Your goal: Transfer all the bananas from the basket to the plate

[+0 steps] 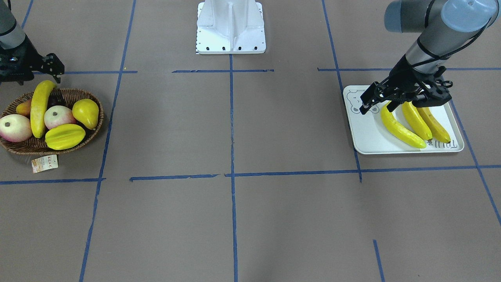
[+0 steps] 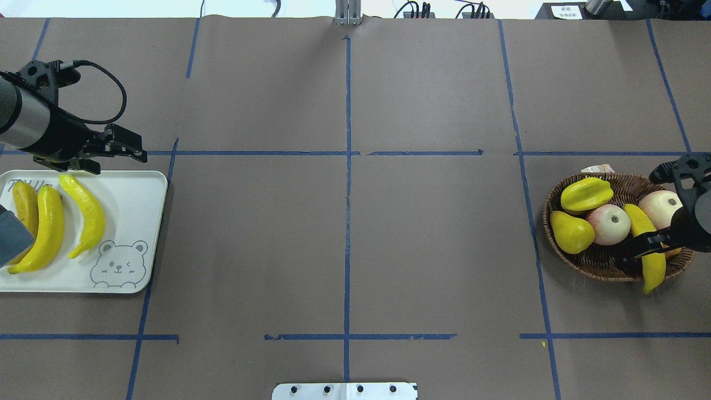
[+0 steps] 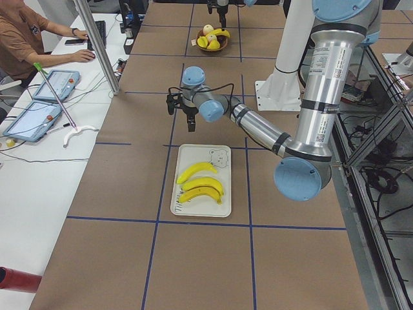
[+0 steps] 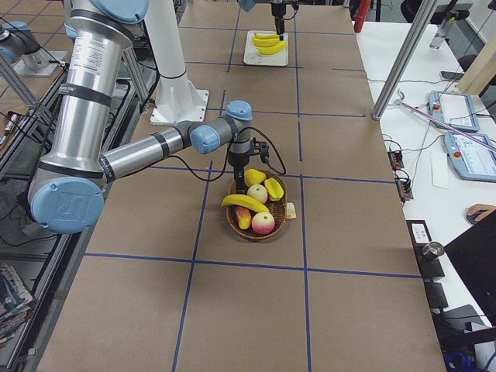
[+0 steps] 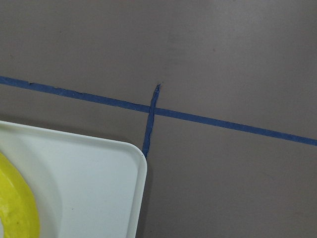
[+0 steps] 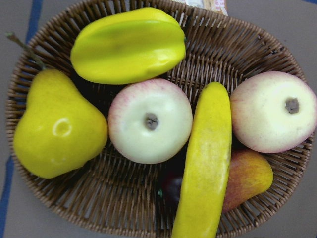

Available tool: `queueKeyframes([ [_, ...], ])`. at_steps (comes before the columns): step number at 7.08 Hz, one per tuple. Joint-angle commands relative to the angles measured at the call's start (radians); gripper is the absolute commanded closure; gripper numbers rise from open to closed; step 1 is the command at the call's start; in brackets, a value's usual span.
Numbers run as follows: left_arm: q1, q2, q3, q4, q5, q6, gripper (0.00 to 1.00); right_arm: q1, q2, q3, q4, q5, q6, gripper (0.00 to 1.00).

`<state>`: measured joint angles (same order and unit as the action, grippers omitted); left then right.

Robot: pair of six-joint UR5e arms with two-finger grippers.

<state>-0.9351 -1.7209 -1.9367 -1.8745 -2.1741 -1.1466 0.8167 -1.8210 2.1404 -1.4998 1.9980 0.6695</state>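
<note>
Three bananas (image 1: 403,131) are lying on the plate (image 1: 368,137); one banana (image 6: 205,163) is remaining in the basket (image 6: 124,208). The left gripper (image 1: 391,101) is gaping wide and empty. The right gripper (image 2: 647,243) is wide open and empty too.

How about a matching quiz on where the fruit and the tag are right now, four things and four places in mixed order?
Things:
1 three bananas
2 single banana
3 pear
4 paper tag

Places:
A on the table beside the basket
B between two apples
C on the plate
D at the basket's end nearest the plate

Pairs: 1-C, 2-B, 3-D, 4-A
</note>
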Motion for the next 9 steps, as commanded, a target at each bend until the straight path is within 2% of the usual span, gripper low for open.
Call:
queueKeyframes([
  [1, 0.005, -0.002, -0.004, 0.0, 0.0, -0.01, 0.0, -0.004, 0.011, -0.08, 0.015, 0.001, 0.001, 0.0],
  [6, 0.005, -0.014, -0.007, 0.0, 0.002, -0.018, 0.0, -0.01, 0.019, -0.128, 0.015, 0.002, 0.005, 0.04],
  [7, 0.005, -0.014, -0.007, 0.0, 0.002, -0.018, 0.0, -0.011, 0.026, -0.126, 0.015, 0.013, 0.001, 0.54],
  [8, 0.005, -0.014, -0.005, 0.0, 0.002, -0.018, 0.0, -0.011, 0.026, -0.125, 0.015, 0.028, -0.007, 0.95],
  [9, 0.005, -0.014, -0.005, 0.0, 0.0, -0.018, 0.0, -0.01, 0.026, -0.117, 0.015, 0.03, -0.007, 1.0],
])
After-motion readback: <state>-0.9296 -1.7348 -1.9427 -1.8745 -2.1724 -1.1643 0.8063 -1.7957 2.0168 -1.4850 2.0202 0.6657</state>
